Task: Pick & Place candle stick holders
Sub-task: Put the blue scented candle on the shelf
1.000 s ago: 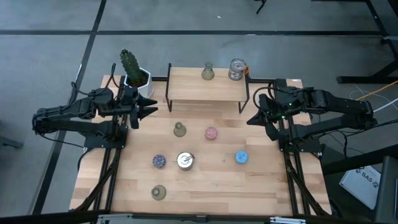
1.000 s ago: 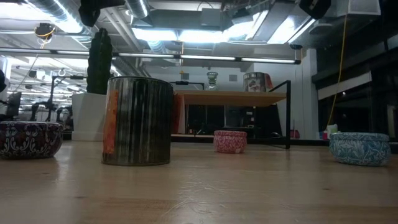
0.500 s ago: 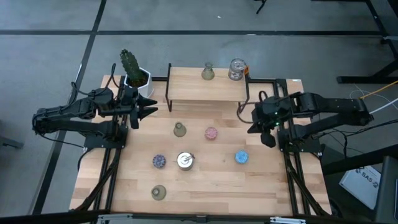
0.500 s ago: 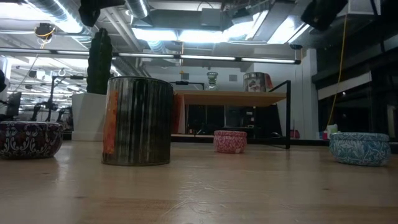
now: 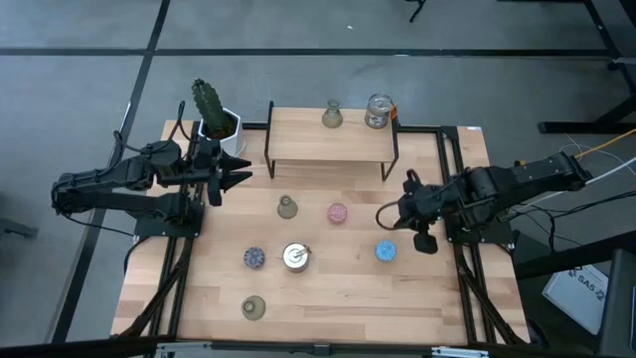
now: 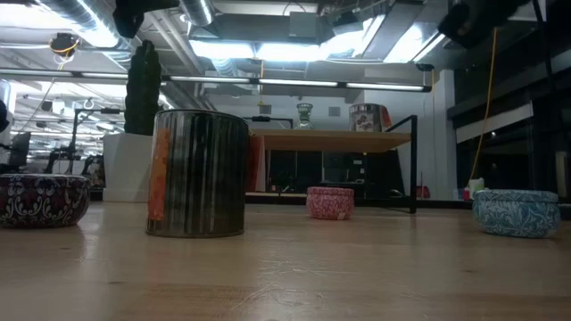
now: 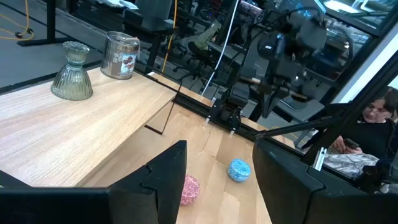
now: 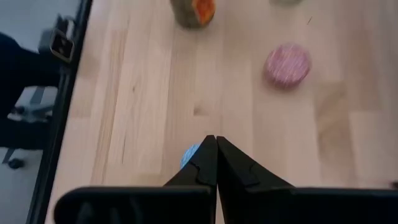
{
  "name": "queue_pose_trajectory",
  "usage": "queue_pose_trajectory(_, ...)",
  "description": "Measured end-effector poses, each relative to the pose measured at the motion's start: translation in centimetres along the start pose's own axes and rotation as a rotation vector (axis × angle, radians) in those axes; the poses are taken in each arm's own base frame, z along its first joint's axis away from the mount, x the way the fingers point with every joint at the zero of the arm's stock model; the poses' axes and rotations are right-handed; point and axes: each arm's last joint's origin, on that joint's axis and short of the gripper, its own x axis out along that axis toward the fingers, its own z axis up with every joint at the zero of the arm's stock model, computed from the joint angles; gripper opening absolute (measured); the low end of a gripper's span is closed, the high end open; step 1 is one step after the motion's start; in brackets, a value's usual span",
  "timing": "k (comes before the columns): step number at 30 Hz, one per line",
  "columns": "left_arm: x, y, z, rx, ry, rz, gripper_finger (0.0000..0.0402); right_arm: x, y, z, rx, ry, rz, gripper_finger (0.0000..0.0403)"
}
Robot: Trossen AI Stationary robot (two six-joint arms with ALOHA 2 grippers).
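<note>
Two arms: right gripper [image 5: 400,224] fingers closed above blue holder [image 5: 387,252]; left gripper [image 5: 241,171] fingers apart, empty.

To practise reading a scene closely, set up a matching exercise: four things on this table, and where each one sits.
Things:
1. silver cup
2. cactus pot
3. blue round holder
4. glass cup

Places:
A. on the raised shelf
B. table's far left corner
C. under the right gripper
D. middle of the table

Pairs: 1-D, 2-B, 3-C, 4-A
</note>
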Motion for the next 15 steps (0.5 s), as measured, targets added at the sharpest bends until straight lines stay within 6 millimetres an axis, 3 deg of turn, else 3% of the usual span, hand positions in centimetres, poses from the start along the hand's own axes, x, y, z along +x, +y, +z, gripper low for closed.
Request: queue_pose_trajectory(15, 0.0, 0.0, 0.0, 0.042, 0.001, 0.0, 0.018, 3.9, 1.1, -3.5, -0.058, 0.097, 0.022, 0.0003)
